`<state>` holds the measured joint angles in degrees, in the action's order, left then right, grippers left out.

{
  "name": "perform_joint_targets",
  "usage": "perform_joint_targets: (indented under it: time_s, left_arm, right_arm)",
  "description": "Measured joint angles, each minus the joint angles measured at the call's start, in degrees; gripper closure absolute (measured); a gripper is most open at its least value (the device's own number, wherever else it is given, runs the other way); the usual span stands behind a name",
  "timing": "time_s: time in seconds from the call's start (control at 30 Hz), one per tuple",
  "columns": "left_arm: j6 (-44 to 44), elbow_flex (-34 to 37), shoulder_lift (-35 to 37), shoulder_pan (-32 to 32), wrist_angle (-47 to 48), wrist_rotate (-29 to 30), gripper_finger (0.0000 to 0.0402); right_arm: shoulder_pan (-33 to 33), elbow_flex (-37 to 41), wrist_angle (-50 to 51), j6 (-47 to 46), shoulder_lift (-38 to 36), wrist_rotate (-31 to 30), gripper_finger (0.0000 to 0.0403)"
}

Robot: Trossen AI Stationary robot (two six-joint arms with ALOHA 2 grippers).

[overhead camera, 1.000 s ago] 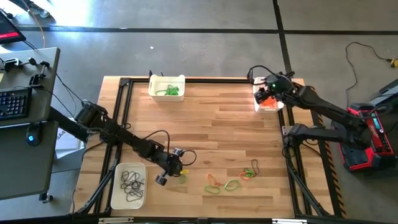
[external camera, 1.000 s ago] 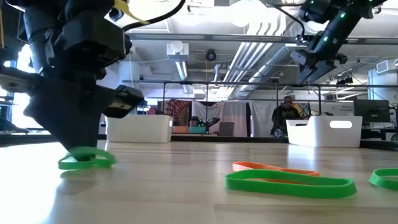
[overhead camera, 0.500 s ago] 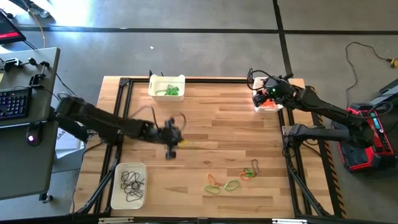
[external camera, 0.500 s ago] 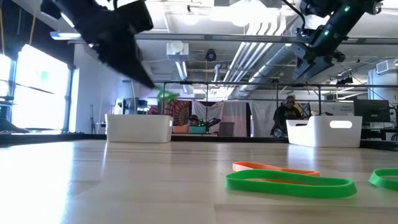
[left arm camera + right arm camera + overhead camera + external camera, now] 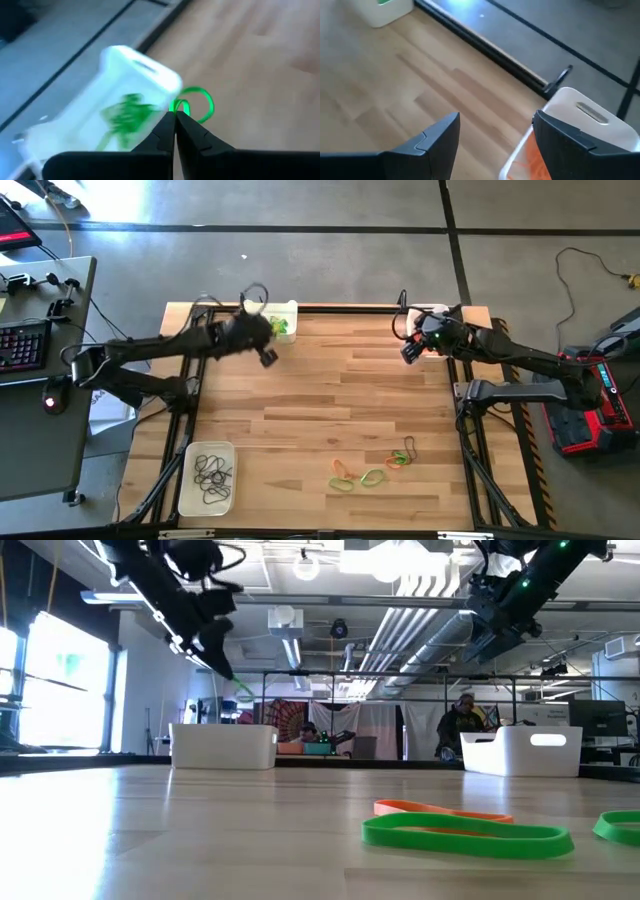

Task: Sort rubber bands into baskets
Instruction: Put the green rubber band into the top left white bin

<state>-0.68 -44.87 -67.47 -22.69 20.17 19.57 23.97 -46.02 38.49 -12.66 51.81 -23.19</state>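
The left pincer (image 5: 175,116) is pressed together on a green band (image 5: 192,104), and only its wrist view shows that grip plainly: the loop sticks out from between the tips, with the green-filled basket (image 5: 130,95) just beyond them. From above, the same pincer (image 5: 268,356) hangs at the near edge of that basket (image 5: 289,308), and the held band cannot be made out there. The low view shows the pincer (image 5: 222,668) raised well above the tabletop (image 5: 200,830), with a faint green wisp at its tip.

The right pincer (image 5: 495,131) is spread wide and holds nothing; its wrist view shows an orange-filled basket (image 5: 580,112) just beside 1 finger. From above, that pincer (image 5: 408,352) sits next to the basket (image 5: 437,311) at the far right corner.

Well away from both pincers, the high view shows the 3rd basket (image 5: 188,480) of dark bands (image 5: 210,475) and loose bands (image 5: 372,471), green and orange, on the tabletop.
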Motion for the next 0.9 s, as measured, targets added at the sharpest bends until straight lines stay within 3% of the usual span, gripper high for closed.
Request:
perform_joint_targets:
  time_s: [0.17, 0.37, 0.6, 0.9]
  left_arm:
    - [5.7, -2.4, -2.5, -10.4, 0.5, -0.1, 0.0401]
    - [11.7, -5.8, -8.7, -17.4, 3.2, -7.5, 0.0401]
    - [14.8, -8.4, -15.1, -18.6, 3.8, -11.9, 0.0395]
    - [9.6, -8.5, -13.1, -16.3, 2.4, -18.7, 0.0306]
  right_arm:
    - [-0.8, 0.0, 0.0, -0.7, 0.0, 2.3, 0.0163]
    - [-2.1, 0.0, -0.8, 1.1, 0.0, 2.2, 0.0163]
    - [-4.9, 0.0, -2.8, 2.3, 0.0, 3.6, 0.0163]
    - [-8.5, 0.0, -3.3, 6.5, 0.0, 6.9, 0.0163]
